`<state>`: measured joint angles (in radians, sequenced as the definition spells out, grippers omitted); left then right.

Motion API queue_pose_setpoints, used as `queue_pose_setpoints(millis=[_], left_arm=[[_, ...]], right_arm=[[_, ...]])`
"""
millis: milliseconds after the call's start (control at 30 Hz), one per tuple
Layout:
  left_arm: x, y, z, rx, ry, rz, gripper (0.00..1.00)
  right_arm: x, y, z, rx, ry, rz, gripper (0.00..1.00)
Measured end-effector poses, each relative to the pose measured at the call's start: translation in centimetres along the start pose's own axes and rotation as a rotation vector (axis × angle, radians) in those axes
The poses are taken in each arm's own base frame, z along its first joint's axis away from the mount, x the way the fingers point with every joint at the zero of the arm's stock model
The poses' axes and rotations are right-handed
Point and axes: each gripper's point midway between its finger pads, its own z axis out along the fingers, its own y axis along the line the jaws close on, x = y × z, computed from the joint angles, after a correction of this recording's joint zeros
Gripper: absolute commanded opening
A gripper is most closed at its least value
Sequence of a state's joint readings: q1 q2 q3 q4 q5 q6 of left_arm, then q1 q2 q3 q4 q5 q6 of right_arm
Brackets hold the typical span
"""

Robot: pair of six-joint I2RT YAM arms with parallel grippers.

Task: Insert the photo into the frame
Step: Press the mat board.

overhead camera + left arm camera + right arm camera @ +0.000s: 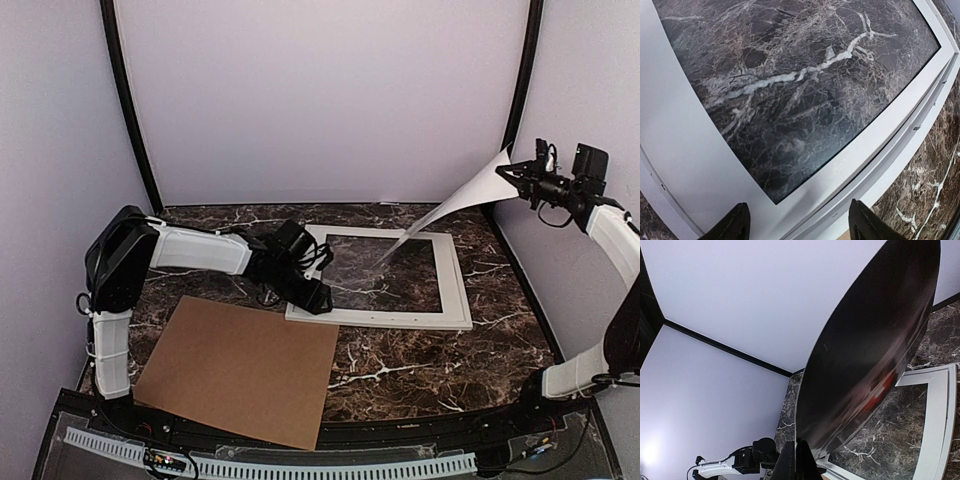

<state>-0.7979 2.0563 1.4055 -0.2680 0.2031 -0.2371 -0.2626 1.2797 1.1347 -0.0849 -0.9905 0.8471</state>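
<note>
The photo (455, 205) hangs in the air at the back right, its white back towards the top camera and its lower corner reaching down over the frame (455, 285). My right gripper (512, 172) is shut on its upper corner. The right wrist view shows the dark print with a red glow (875, 340) curving away from the shut right gripper (801, 460). The white frame lies flat on the marble, and through its centre the marble shows. My left gripper (318, 298) is low at the frame's near-left corner. It stands open there (800, 231), with the rails (935, 85) between the fingers and nothing held.
A wide flat white mat (680, 130) lies inside the frame's rails. A brown cardboard sheet (240, 365) lies on the table at the front left, close to the frame's near-left corner. White walls close in the back and both sides.
</note>
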Motion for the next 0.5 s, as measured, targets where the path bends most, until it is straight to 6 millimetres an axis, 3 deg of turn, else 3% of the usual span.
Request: queue_pose_setpoints(millis=[200,333,500], left_arm=[[-1.1,-1.0,-2.0,0.022,-0.034,0.06,0.77],[-4.0,-2.3,-5.2,0.03,-0.149,0.12,0.81],[-8.1,-3.4,-10.1,0.011,-0.334,0.178,0.84]], right_arm=[[-0.6,0.9,-0.1,-0.014,-0.013,-0.017,0.0],[-1.2,2.0,-0.2,-0.026,-0.022,-0.028,0.0],[-1.9,5.7,1.2,-0.072,-0.006,-0.089,0.0]])
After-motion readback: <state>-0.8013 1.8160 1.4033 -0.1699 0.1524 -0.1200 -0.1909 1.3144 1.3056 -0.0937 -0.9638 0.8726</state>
